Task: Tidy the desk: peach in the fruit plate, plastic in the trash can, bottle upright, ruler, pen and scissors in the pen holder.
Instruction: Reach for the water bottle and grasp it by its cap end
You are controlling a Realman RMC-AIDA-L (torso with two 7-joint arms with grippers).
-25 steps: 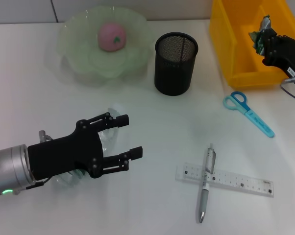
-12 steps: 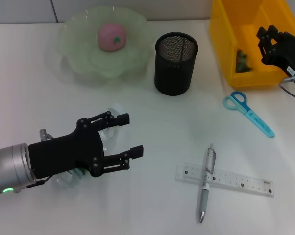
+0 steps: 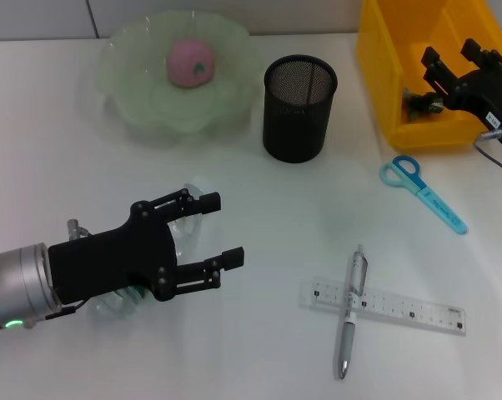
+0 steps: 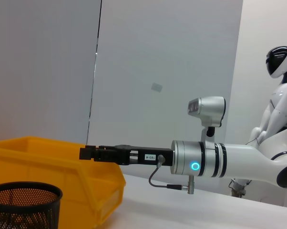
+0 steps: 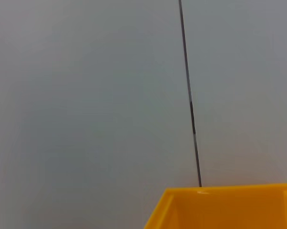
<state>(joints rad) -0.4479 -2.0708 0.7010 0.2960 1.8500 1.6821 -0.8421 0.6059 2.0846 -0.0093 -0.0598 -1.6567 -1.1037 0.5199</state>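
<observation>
One peach, one pen, one ruler, one scissors.

A white desk fills the head view, matte and evenly lit, only soft shadows on it. At twelve o'clock its far edge meets a pale grey wall. The left wrist view shows that wall as flat grey panels split by a thin dark vertical seam, a small pale mark on one panel. At three o'clock a whiter surface adjoins.
</observation>
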